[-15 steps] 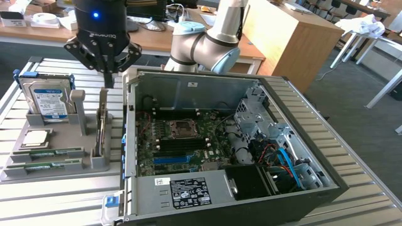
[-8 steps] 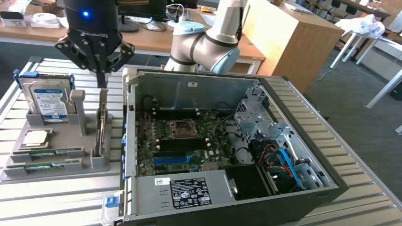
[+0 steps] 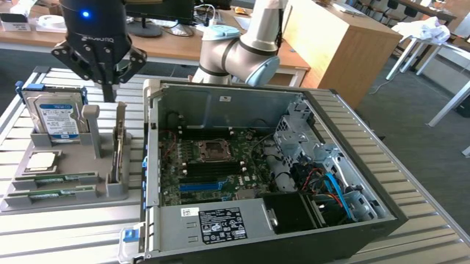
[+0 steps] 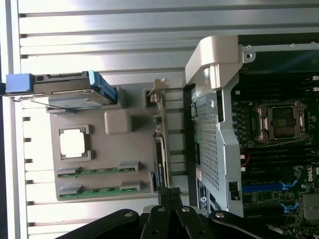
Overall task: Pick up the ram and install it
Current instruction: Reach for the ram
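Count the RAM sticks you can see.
2. One RAM stick lies flat in the grey holder beside the processor chip; the second RAM stick lies parallel in the next slot, farther from the chip. Others may be hidden inside the computer case.

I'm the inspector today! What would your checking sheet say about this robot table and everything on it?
Surface: slatted metal table, carrying a grey holder and an open computer case.
Job's things: the ram is the two flat green sticks in the holder; an expansion card stands on edge beside them; the motherboard is uncovered.
Clutter: hard drive and silver processor, both in the holder.
Grippers: gripper shut, holding nothing, above the holder.
Cables: blue cable inside the case.
Surroundings: wooden desk, carpet.
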Robot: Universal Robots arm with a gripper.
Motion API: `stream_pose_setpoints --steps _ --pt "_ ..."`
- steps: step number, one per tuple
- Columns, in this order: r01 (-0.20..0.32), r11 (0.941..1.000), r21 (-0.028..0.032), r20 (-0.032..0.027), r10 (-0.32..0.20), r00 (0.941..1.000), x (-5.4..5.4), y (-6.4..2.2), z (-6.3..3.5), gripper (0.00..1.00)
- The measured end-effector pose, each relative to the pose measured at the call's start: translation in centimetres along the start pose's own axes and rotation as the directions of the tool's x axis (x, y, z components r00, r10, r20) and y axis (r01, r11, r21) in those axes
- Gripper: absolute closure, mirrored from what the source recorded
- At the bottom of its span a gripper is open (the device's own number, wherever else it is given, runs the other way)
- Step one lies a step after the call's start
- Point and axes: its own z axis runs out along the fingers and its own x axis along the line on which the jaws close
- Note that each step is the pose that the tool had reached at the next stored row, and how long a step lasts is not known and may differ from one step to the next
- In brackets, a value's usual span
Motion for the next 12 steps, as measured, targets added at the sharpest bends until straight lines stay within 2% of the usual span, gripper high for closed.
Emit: stream_pose_setpoints --steps 12 --pt "0.0 1.0 0.0 0.0 0.0 1.0 2.5 -0.06 0.03 0.9"
